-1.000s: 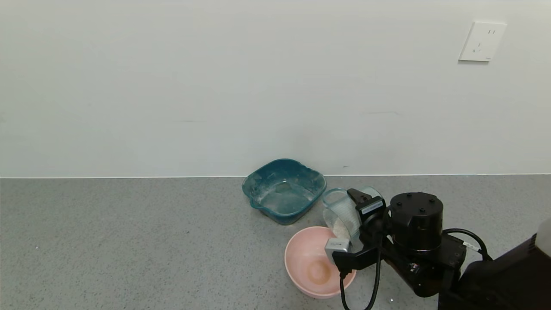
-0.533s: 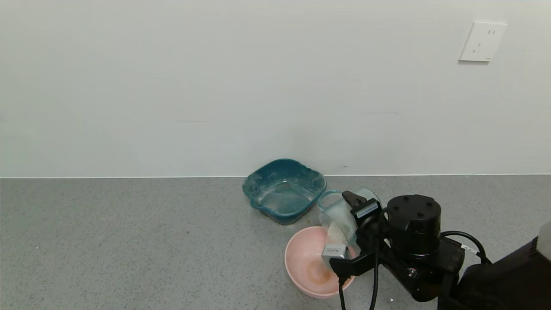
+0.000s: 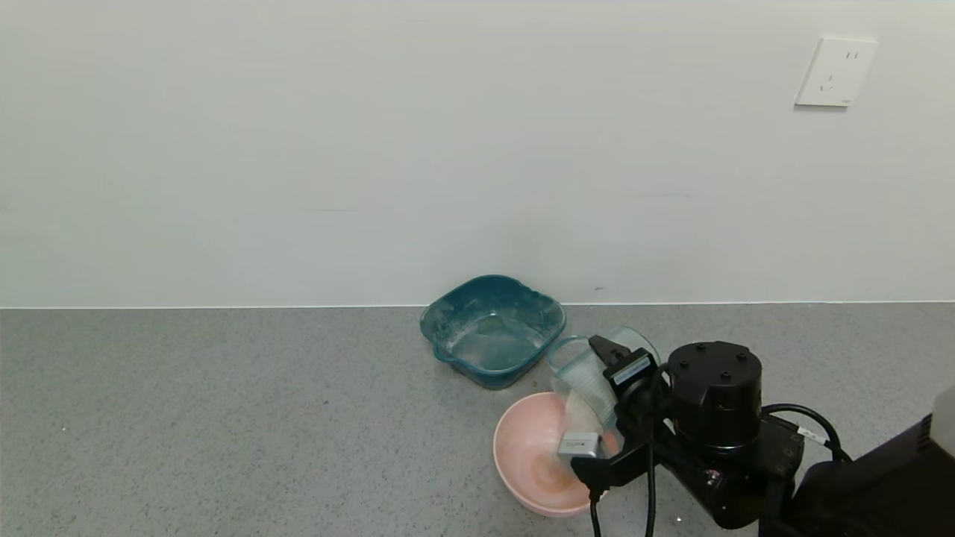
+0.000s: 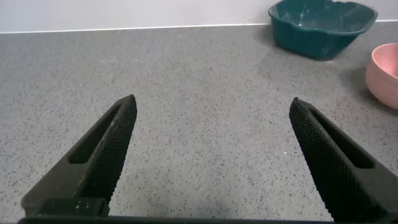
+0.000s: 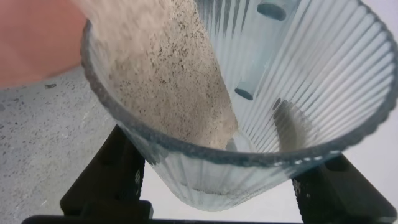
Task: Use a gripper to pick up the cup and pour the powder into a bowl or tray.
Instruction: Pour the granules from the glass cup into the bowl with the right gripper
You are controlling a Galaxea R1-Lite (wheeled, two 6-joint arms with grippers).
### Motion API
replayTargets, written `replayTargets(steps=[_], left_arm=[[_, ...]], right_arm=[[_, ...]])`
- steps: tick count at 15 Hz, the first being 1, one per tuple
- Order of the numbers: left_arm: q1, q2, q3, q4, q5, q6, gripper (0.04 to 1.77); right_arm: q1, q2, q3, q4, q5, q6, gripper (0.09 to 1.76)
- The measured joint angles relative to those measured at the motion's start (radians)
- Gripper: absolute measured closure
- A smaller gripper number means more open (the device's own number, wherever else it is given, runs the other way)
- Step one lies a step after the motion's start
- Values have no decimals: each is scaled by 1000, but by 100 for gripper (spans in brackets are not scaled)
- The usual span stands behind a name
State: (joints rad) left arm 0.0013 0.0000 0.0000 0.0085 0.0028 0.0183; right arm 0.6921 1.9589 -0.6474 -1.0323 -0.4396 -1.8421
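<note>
The cup (image 3: 589, 373) is held clamped in the right gripper (image 3: 606, 409) above the far right rim of the pink bowl (image 3: 522, 455). It is tipped, its long axis slanting down toward the bowl and its mouth turned to the robot's left. The powder (image 5: 168, 81) is seen sliding along the lower wall to the lip. Further tilting is judged to be needed, with the lip kept over the bowl. The left gripper (image 4: 211, 162) is spread wide, empty, well above the counter (image 3: 224, 418).

One cup (image 3: 589, 373), one pink bowl (image 3: 526, 455), one teal tray (image 3: 492, 328).
</note>
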Motion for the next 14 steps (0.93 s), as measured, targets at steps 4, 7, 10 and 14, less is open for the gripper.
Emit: replayTargets(steps=[4, 7, 10, 14], left_arm=[[0, 0, 0, 4, -1, 9, 5], [0, 0, 0, 3, 0, 7, 5], [0, 0, 0, 3, 0, 5, 5], [0, 0, 0, 2, 0, 4, 5]], right_arm=[[2, 0, 1, 1, -1, -8, 51], [3, 1, 6, 1, -1, -11, 51], [4, 2, 10, 1, -1, -18, 51], [5, 3, 14, 0, -1, -22, 51]])
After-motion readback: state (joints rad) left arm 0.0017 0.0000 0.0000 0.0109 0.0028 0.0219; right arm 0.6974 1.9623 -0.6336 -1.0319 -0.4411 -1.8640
